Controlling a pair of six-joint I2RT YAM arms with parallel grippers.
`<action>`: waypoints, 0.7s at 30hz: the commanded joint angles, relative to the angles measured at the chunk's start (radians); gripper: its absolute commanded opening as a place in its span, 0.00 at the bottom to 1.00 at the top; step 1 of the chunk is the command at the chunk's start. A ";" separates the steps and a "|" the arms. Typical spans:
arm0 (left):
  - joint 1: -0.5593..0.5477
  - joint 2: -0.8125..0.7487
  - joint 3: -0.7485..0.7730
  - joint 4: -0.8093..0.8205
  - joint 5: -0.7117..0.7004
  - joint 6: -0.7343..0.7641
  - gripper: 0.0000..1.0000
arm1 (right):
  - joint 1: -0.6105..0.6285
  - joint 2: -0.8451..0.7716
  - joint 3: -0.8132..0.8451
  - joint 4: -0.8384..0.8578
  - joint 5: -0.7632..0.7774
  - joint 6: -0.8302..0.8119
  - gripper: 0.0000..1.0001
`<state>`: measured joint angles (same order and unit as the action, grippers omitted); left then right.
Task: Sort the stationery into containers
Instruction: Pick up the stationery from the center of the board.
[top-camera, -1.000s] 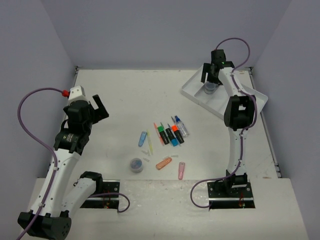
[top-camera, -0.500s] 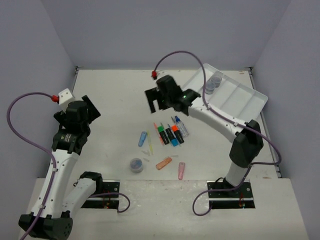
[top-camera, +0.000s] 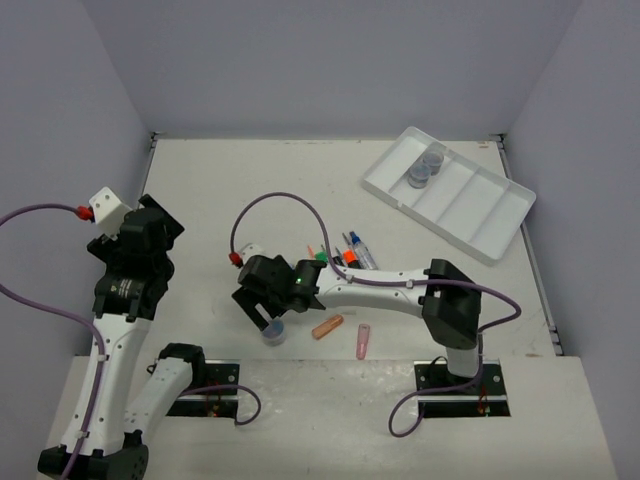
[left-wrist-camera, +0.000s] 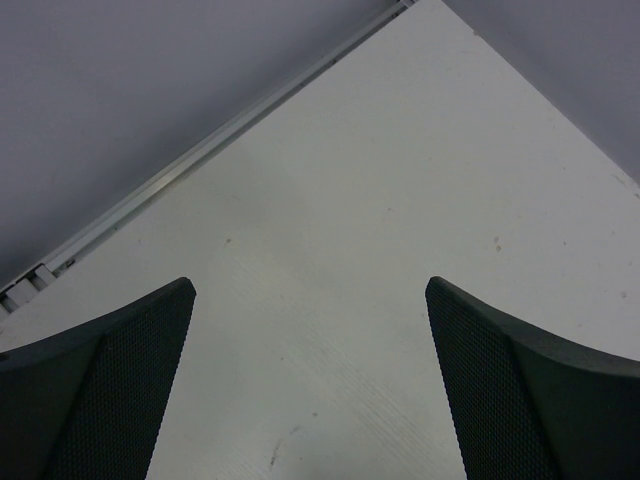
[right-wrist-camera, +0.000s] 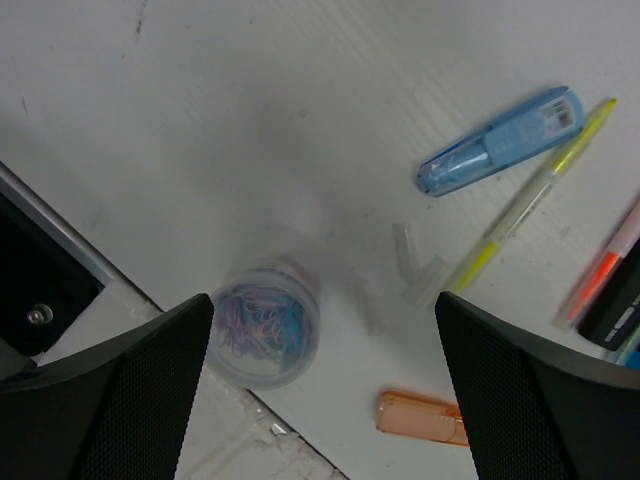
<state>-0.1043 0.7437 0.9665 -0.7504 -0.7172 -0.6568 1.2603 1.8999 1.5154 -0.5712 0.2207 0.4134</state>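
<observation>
Table (top-camera: 200, 190): one pot (top-camera: 273, 333) | tray (top-camera: 480, 215): two pots (top-camera: 420, 177) | capsules (top-camera: 327, 326): three

Pale lilac walls (top-camera: 300, 70) enclose a scuffed white table (top-camera: 220, 170) on three sides under soft, even light.

The white divided tray (top-camera: 480, 215) lies askew at the far right of the tabletop (top-camera: 220, 190). Two round grey-blue pots (top-camera: 419, 176) stand upright in its leftmost compartment. A third pot (right-wrist-camera: 265, 325), holding blue and pink loops, stands near the front edge. Beside it lie an orange capsule (top-camera: 327, 326) and a pink capsule (top-camera: 362, 340). Just beyond are a blue capsule (right-wrist-camera: 500, 140), a yellow pen (right-wrist-camera: 530, 200) and partly hidden highlighters (top-camera: 349, 256).
</observation>
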 joint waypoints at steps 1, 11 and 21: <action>0.009 -0.001 0.008 0.036 0.007 0.020 1.00 | 0.045 0.026 0.005 -0.044 0.016 0.073 0.92; 0.009 -0.001 -0.006 0.070 0.063 0.066 1.00 | 0.077 0.056 -0.049 -0.021 -0.083 0.098 0.80; 0.003 -0.007 -0.017 0.097 0.112 0.106 1.00 | 0.079 0.096 -0.039 0.010 -0.089 0.079 0.52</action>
<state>-0.1047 0.7440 0.9519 -0.7050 -0.6162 -0.5843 1.3304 2.0040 1.4693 -0.6008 0.1567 0.4907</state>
